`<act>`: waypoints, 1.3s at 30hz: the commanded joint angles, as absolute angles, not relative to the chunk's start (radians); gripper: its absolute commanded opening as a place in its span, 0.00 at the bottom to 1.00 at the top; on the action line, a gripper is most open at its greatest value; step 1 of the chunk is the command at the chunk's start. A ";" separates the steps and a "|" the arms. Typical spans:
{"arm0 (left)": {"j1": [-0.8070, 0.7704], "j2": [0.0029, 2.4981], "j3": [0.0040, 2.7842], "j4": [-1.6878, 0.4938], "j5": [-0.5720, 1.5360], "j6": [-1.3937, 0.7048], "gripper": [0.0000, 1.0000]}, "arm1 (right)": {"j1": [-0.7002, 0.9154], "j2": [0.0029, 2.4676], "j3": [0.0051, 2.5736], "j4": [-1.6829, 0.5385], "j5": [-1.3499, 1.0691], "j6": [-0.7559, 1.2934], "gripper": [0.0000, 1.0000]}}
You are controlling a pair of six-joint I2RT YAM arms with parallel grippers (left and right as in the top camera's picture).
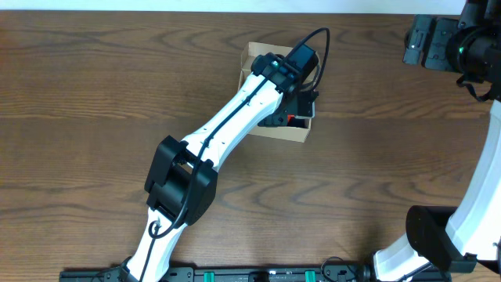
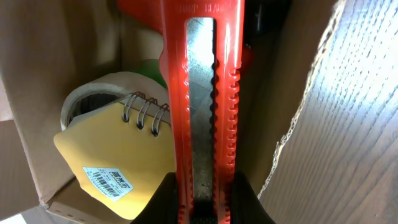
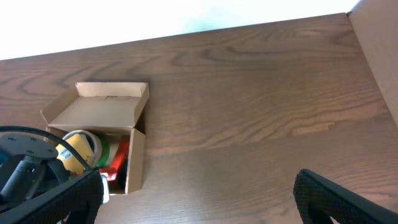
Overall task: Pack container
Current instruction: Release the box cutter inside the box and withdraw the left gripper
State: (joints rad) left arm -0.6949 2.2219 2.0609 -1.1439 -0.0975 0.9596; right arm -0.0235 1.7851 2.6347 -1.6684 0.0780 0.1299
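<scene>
From where I stand, the left arm reaches up across the wooden table from the near edge, and its wrist hangs right over the container. That small tan cardboard box sits near the table's middle, toward the far side. Its flap lid is open and folded back.

Inside, against the left wall, lies a pale roll of tape, with a green roll just beside it. A yellow spiral-bound notepad with a barcode sticker leans over the pale roll and partly covers it.

To the right of the pad, the left gripper is clamped on a red utility knife. Its fingers press both long sides of the handle. The knife points down into the box, close to the right wall. I cannot tell whether its tip touches the bottom.

Far off at the right end of the table stands the right arm, well apart from the box. The right gripper holds its jaws spread wide, with nothing between them but bare tabletop below.
</scene>
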 commanded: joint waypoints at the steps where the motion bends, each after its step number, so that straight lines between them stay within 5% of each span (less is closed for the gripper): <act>1: -0.694 2.243 2.077 -1.147 -0.107 0.992 0.06 | -0.032 1.786 2.635 -1.670 0.078 0.142 0.99; 15: -0.694 2.251 2.077 -1.151 -0.088 0.995 0.06 | -0.032 1.786 2.635 -1.670 0.078 0.141 0.99; 20: -0.694 2.251 2.077 -1.151 -0.089 0.970 0.33 | -0.032 1.786 2.635 -1.670 0.078 0.141 0.99; 26: -0.694 2.251 2.077 -1.151 -0.109 0.957 0.39 | -0.032 1.786 2.635 -1.670 0.078 0.141 0.99; 31: -0.695 2.247 2.077 -1.145 -0.112 0.934 0.33 | -0.032 1.786 2.635 -1.670 0.078 0.141 0.99; 35: -0.701 2.242 2.091 -1.145 -0.120 0.890 0.06 | -0.032 1.786 2.635 -1.670 0.078 0.142 0.99; 39: -0.716 2.221 2.160 -1.148 -0.120 0.723 0.11 | -0.032 1.786 2.635 -1.670 0.078 0.141 0.99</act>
State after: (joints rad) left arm -0.7021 2.2303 2.0876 -1.1461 -0.1123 0.8654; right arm -0.0235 1.7851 2.6347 -1.6684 0.0780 0.1299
